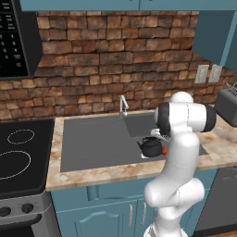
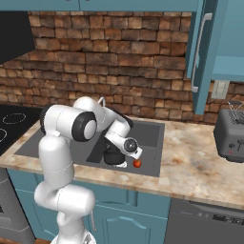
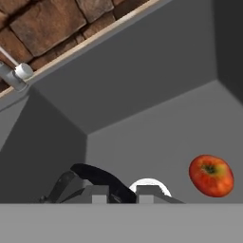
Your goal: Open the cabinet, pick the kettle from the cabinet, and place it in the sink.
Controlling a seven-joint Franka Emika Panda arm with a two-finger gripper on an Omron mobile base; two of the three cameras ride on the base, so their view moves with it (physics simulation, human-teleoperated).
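Black, the kettle's arched handle (image 3: 102, 179) is pinched by the hand (image 3: 121, 193) low inside the sink (image 1: 92, 143). The kettle (image 1: 151, 147) should be settled flat before release, clear of the red apple (image 3: 211, 175) just beside it.

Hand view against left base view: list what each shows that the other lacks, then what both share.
Hand view alone: the fingertips shut on the kettle's arched handle. Left base view alone: the stovetop, the toaster, wall outlets and the lower cabinet doors. Both: the sink, its faucet, the kettle down in the basin, the red apple and the brick wall.
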